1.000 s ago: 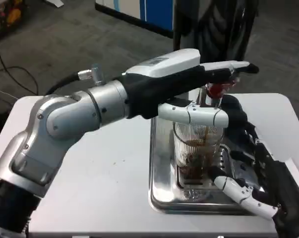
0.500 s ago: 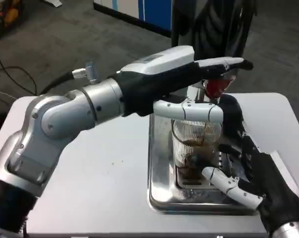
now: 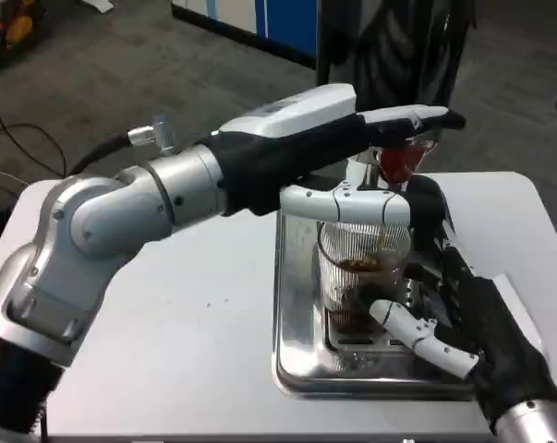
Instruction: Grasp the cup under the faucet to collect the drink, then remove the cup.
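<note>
Cup: clear ribbed plastic cup point(image 3: 363, 277) upright in the shiny steel drip tray point(image 3: 301, 355), directly below the red faucet handle point(image 3: 400, 161); dark brown liquid pooled in the lower part, a thin brown stream falling into it.
Right hand point(image 3: 454, 305): reaching in from the lower right, black palm still short of the cup's right side, white-and-black fingers point(image 3: 417, 330) open around the lower front of the cup, not yet grasping it.
Left hand point(image 3: 352, 152): stretched across from the left above the cup, white back upward, fingers point(image 3: 417, 118) extended flat over the red handle and seemingly pressing on it; thumb point(image 3: 347, 203) lying crosswise just above the cup's rim; nothing gripped, fingers not clenched.
Left forearm: silver forearm point(image 3: 130, 208) with black sleeve, slanting over the left half of the desk.
Tray: set on the white desk point(image 3: 186, 341), toward its right half, rim reflecting light.
Background: grey carpet floor point(image 3: 93, 83) beyond the desk, a blue and white panel point(image 3: 260, 18) at the top.
</note>
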Tool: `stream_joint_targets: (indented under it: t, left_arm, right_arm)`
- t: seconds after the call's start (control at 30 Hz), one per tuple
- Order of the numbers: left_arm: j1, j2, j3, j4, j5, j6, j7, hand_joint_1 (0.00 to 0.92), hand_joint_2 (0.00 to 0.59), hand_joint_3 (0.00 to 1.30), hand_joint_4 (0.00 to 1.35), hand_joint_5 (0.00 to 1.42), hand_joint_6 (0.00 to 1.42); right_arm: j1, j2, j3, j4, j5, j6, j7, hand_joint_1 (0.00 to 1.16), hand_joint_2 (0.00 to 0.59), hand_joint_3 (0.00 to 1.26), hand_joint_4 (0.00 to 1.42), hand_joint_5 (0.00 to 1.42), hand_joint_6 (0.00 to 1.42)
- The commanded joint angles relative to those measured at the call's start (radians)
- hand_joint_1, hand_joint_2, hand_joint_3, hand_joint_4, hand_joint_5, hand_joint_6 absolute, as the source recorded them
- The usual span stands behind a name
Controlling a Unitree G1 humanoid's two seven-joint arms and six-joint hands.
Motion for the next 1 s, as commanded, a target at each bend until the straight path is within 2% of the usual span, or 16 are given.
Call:
stream_joint_targets:
  t: [0.03, 0.33, 1.0]
  left_arm:
    - [0.047, 0.031, -0.009, 0.028, 0.033, 0.046, -0.033, 0.0, 0.1, 0.1, 0.0, 0.05, 0.08]
    - [0.054, 0.038, 0.004, 0.017, 0.024, 0.05, -0.032, 0.0, 0.098, 0.1, 0.0, 0.05, 0.08]
    - [0.06, 0.054, 0.016, 0.023, 0.009, 0.046, -0.03, 0.0, 0.093, 0.1, 0.0, 0.05, 0.08]
  right_arm:
    - [-0.018, 0.007, 0.005, 0.021, 0.0, 0.008, -0.006, 0.64, 0.226, 0.0, 0.05, 0.18, 0.11]
    - [-0.047, 0.024, 0.021, 0.053, -0.003, 0.014, -0.009, 0.64, 0.226, 0.01, 0.06, 0.18, 0.11]
    - [-0.09, 0.037, 0.036, 0.112, -0.001, 0.016, -0.03, 0.63, 0.221, 0.03, 0.05, 0.18, 0.1]
